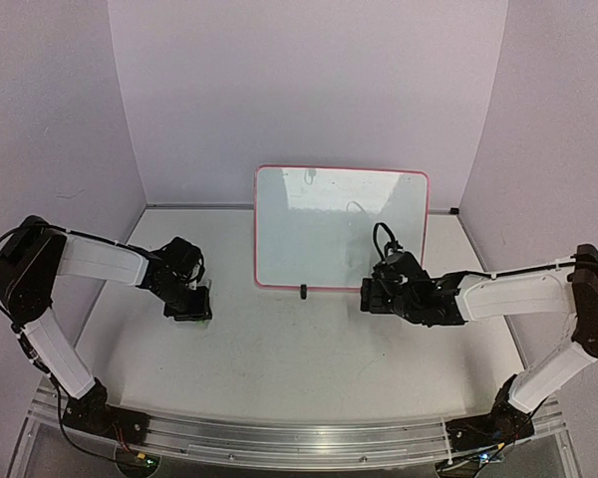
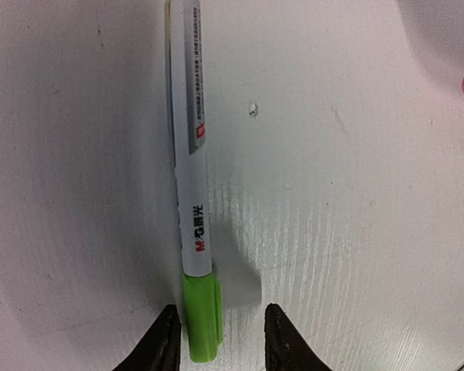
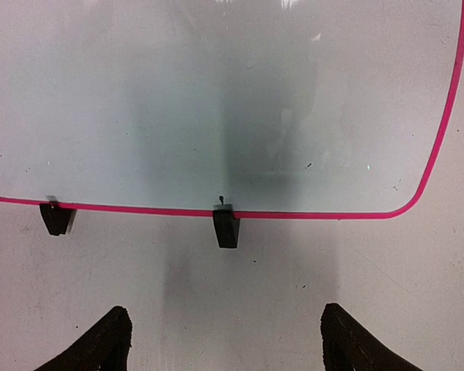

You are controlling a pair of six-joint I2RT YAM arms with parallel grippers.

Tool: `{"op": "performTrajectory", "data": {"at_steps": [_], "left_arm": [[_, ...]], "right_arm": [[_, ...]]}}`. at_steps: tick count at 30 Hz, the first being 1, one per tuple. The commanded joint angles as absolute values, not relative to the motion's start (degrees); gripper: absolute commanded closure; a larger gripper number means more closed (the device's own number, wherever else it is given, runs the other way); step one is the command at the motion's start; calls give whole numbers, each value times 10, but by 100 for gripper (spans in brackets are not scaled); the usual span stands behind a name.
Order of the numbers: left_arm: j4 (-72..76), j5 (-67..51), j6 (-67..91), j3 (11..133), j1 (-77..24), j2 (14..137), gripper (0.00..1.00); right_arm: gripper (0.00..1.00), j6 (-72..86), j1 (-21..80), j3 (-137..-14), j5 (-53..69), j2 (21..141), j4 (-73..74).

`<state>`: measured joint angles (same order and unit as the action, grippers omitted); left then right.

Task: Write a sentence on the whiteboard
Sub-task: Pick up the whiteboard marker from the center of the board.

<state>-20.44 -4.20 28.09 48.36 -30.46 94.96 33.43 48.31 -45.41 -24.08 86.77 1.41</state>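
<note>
My left gripper [image 2: 220, 332] straddles the marker [image 2: 192, 154] at its green cap, fingers apart, a gap at one side. My right gripper [image 3: 224, 340] gapes empty, the whiteboard [image 3: 216, 100] just ahead.

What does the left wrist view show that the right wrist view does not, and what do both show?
Only the left wrist: a white marker with a green cap, lying on the table, the cap between the open jaws. Only the right wrist: the lower part of the whiteboard and two black clip feet. Both: the white table, dark jaw tips at the bottom edge, and perhaps the pink rim, a mere sliver in the left view.
</note>
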Motion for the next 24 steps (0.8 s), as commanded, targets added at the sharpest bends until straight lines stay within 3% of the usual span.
{"op": "performTrajectory", "data": {"at_steps": [1,11,19,24], "left_arm": [[-258,-5,275,505,-319,962,69],[-290,26,276,503,-327,960,87],[-282,3,255,514,-327,971,100],[-301,18,231,535,-327,951,100]], "right_arm": [[20,333,485,-439,-245,849,4],[19,324,485,-434,-249,821,4],[12,291,485,-434,-246,790,4],[10,243,484,-469,-199,794,26]]}}
